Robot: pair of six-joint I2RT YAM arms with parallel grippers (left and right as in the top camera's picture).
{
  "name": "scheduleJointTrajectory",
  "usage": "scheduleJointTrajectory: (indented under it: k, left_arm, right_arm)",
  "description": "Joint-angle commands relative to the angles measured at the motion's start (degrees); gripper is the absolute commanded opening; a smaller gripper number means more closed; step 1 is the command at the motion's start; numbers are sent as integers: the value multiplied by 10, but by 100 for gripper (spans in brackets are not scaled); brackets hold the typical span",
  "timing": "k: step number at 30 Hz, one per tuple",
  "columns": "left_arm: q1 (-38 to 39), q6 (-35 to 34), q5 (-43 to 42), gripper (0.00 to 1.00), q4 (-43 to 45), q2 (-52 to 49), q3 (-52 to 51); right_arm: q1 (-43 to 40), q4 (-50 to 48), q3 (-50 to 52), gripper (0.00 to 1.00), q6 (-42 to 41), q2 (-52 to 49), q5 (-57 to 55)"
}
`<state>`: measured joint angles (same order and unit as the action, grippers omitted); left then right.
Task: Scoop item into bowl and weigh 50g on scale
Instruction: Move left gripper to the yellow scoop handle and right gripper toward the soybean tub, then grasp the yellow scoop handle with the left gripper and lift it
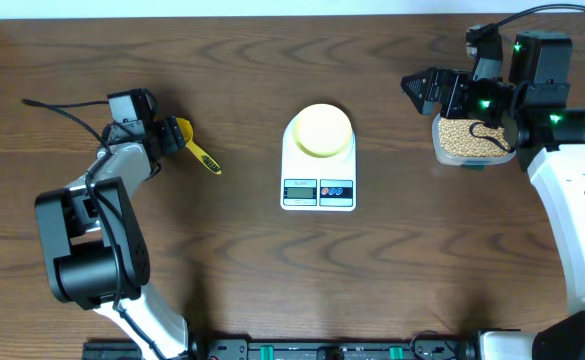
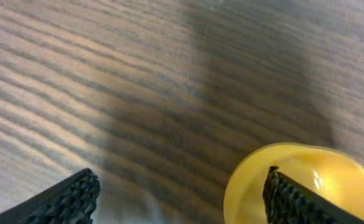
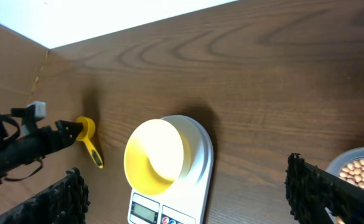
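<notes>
Yellow long-handled plastic scoop (image 1: 200,152) is ungrasped; left gripper (image 2: 180,186), jaws apart at its cup, should close next; right gripper (image 3: 185,171) gapes.

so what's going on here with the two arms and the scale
The left gripper is open at the head of the yellow scoop, which lies on the table. The right gripper hangs open near the clear tub of beans, holding nothing. The pale-yellow bowl sits empty on the scale in the middle, so no scooping has been done yet.
</notes>
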<state>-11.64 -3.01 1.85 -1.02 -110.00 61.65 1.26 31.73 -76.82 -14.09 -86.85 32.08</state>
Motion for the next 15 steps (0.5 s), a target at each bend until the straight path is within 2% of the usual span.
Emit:
scheduleJointTrajectory:
  k: [1, 8, 11, 12, 15]
  left_arm:
    - [-3, 4, 3, 82, 15, -9, 9]
    - [-2, 4, 3, 80, 26, -12, 9]
    - [-2, 4, 3, 64, 26, -12, 9]
    - [-2, 4, 3, 54, 26, -12, 9]
    - [-2, 3, 3, 46, 26, -12, 9]
  right_arm:
    - [8, 3, -10, 99, -7, 3, 18]
    - [20, 2, -10, 99, -19, 3, 12]
    - [22, 1, -10, 99, -27, 3, 8]
    - [22, 1, -10, 98, -29, 3, 7]
    - [22, 1, -10, 98, -31, 3, 4]
